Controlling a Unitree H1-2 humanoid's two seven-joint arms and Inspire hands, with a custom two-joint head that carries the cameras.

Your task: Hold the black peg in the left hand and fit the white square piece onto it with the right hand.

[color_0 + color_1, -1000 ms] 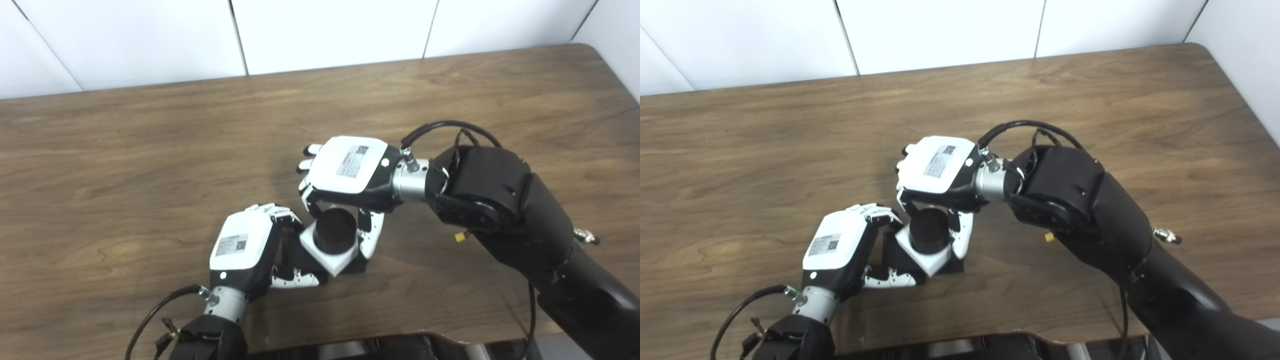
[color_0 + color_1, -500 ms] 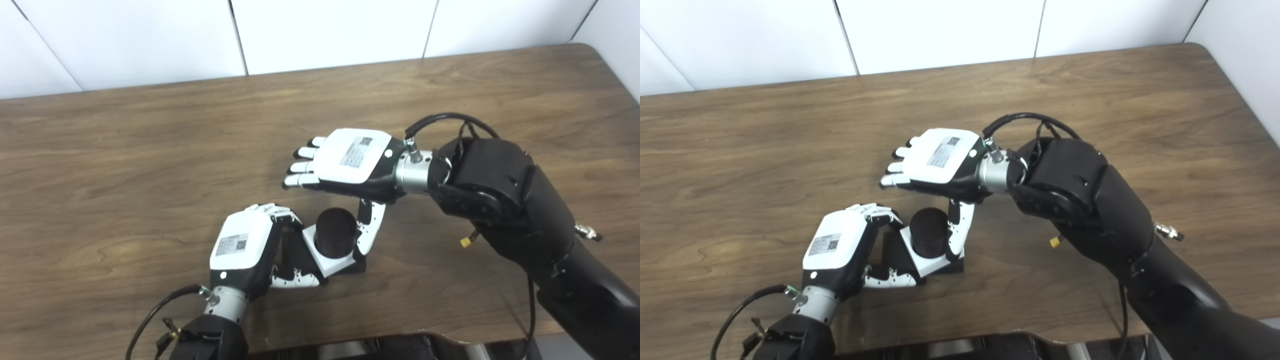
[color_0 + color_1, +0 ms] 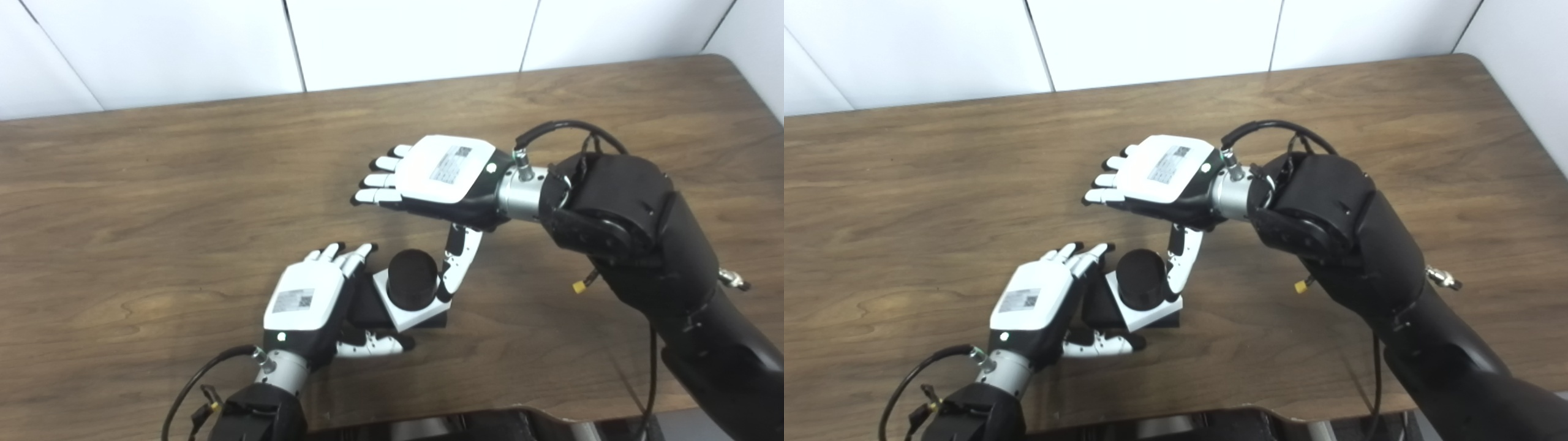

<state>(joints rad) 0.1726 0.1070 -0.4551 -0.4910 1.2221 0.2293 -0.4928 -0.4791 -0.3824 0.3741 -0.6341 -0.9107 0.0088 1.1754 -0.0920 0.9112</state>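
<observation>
Round matte black peg (image 3: 411, 278) thru glossy white square piece (image 3: 409, 311); left hand (image 3: 306, 301) & right hand (image 3: 446, 177) both splayed, empty.

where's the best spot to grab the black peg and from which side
Probably the round top of the black peg, from above with fingers either side. It stands upright through the white piece, which rings its lower part, and the left robot hand crowds its left.

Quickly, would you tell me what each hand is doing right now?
Left hand: open, fingers spread beside the black peg, holding nothing.
Right hand: open above the peg, holding nothing.
</observation>
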